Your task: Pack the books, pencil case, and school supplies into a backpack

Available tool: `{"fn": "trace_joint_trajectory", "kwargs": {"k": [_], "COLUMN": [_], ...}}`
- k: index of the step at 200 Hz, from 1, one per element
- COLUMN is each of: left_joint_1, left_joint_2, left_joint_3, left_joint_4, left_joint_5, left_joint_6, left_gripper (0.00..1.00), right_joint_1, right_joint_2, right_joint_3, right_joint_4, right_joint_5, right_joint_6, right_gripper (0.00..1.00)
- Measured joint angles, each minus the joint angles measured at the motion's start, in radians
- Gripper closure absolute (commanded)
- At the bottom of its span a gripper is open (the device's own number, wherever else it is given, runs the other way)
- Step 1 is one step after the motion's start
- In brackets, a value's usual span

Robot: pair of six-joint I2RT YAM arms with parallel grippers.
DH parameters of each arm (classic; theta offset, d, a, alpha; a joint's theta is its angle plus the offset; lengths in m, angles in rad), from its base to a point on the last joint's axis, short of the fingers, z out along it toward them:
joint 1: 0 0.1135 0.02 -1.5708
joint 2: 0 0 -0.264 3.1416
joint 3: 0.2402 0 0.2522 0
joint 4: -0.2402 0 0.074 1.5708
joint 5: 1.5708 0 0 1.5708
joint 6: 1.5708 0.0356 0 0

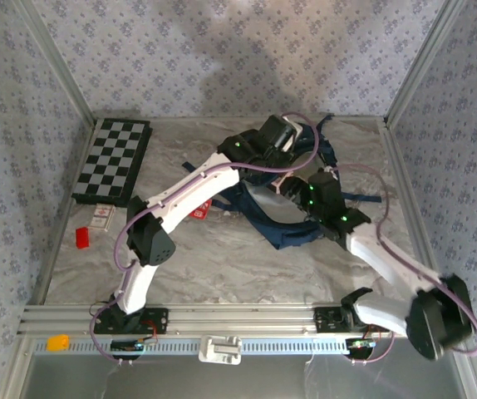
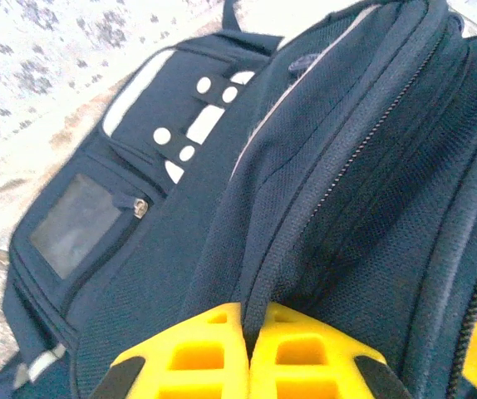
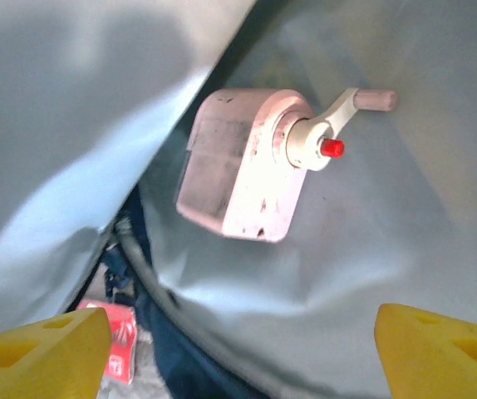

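The navy backpack [image 1: 292,224] lies mid-table with its mouth held up. My left gripper [image 2: 249,320] is shut on a fold of the backpack [image 2: 164,249] beside a zip. My right gripper [image 3: 238,357] is open and reaches into the backpack's mouth, over the pale grey lining [image 3: 371,249]. On that lining, ahead of the spread fingertips [image 3: 39,357], lies the school supplies item [image 3: 243,166], a pale pink gadget with a white crank and red knob; nothing touches it. The red pencil case [image 3: 118,341] lies outside on the table [image 1: 199,210], beside the backpack's left edge. The books are out of view.
A black-and-white checkered board [image 1: 112,160] lies at the back left. A tiny red block [image 1: 82,237] and a small pale card [image 1: 101,216] sit near it. Patterned walls enclose three sides. A metal rail [image 1: 247,317] runs along the near edge.
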Motion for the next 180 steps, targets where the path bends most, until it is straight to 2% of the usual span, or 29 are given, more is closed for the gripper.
{"fn": "trace_joint_trajectory", "kwargs": {"k": [32, 50, 64, 90, 116, 145, 180], "left_joint_1": [0.006, 0.008, 0.018, 0.083, 0.24, 0.386, 0.43], "left_joint_2": [-0.014, -0.035, -0.112, -0.343, -0.505, -0.459, -0.291], "left_joint_3": [-0.069, -0.111, -0.228, -0.522, -0.731, -0.829, -0.841], "left_joint_4": [0.024, 0.042, 0.096, 0.217, 0.356, 0.473, 0.573], "left_joint_5": [0.081, 0.135, 0.175, 0.257, 0.335, 0.403, 0.476], "left_joint_6": [-0.076, -0.138, -0.188, -0.306, -0.443, -0.565, -0.66], "left_gripper": [0.71, 0.59, 0.53, 0.49, 0.48, 0.48, 0.48], "right_joint_1": [0.041, 0.095, 0.13, 0.157, 0.186, 0.204, 0.198], "right_joint_2": [-0.232, -0.296, -0.312, -0.269, -0.147, -0.006, 0.079], "right_joint_3": [-0.047, -0.052, -0.045, -0.011, 0.04, 0.084, 0.099], "right_joint_4": [-0.241, -0.359, -0.422, -0.476, -0.469, -0.426, -0.376], "right_joint_5": [0.085, 0.127, 0.143, 0.139, 0.099, 0.057, 0.038], "right_joint_6": [0.023, 0.03, 0.029, 0.019, -0.005, -0.016, -0.024], "right_gripper": [0.24, 0.24, 0.24, 0.23, 0.21, 0.21, 0.21]}}
